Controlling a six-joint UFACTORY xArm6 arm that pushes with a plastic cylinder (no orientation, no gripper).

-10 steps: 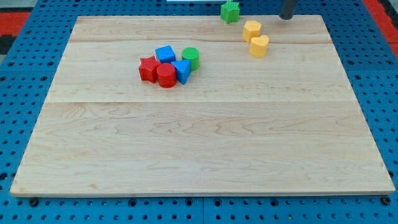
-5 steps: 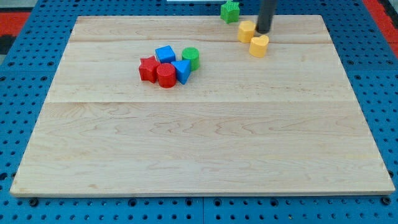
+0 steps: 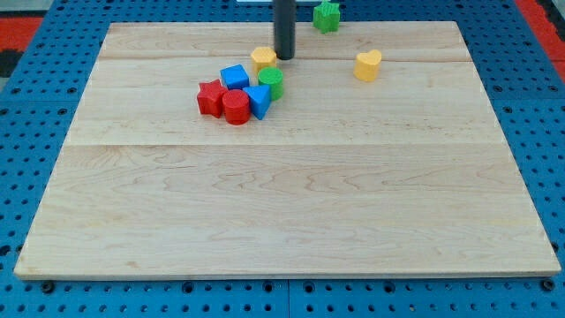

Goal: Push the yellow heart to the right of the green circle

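Note:
The yellow heart (image 3: 368,64) lies on the wooden board (image 3: 282,203) at the upper right, well to the right of the green circle (image 3: 271,82). My tip (image 3: 284,56) stands just to the right of a yellow hexagon block (image 3: 262,59), which sits right above the green circle. The tip is above and slightly right of the green circle, far left of the yellow heart.
A blue cube (image 3: 234,77), a blue triangle (image 3: 258,100), a red star (image 3: 211,97) and a red cylinder (image 3: 236,107) cluster left of the green circle. A green star (image 3: 327,15) sits at the board's top edge.
My tip has swept left along the top of the board, pushing the yellow hexagon from beside the heart to just above the green circle. The yellow heart stayed put.

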